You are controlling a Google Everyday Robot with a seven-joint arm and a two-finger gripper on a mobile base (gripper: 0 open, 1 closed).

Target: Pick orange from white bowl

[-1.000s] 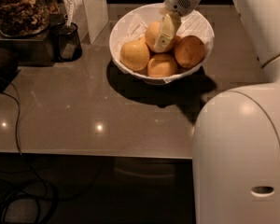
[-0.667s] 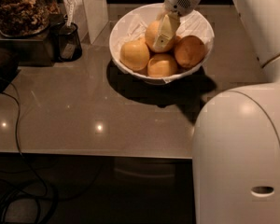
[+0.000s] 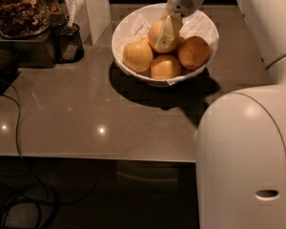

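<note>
The gripper (image 3: 165, 37) sits at the upper centre of the frame, reaching down into the white bowl (image 3: 133, 24) from a white arm (image 3: 264, 23) that runs along the upper right edge. The bowl stands on a glossy brown counter (image 3: 86, 104) that fills the middle of the frame and shows two small glints of light. At the upper left a glass jar of nuts (image 3: 19, 8) stands on a dark stand, with a small black mesh cup (image 3: 69, 43) just beside it. Dark cables (image 3: 19, 194) trail over the counter's left edge into the shadow at the lower left. The robot's rounded white body (image 3: 248, 161) fills the lower right.

Compared with a second ago, little has changed: gripper and fruit keep nearly the same place. The gripper is closed around the orange (image 3: 154, 32), with one pale finger (image 3: 169, 28) lying down its front face. That orange is at the back of the bowl, propped above three other oranges (image 3: 138, 56).
</note>
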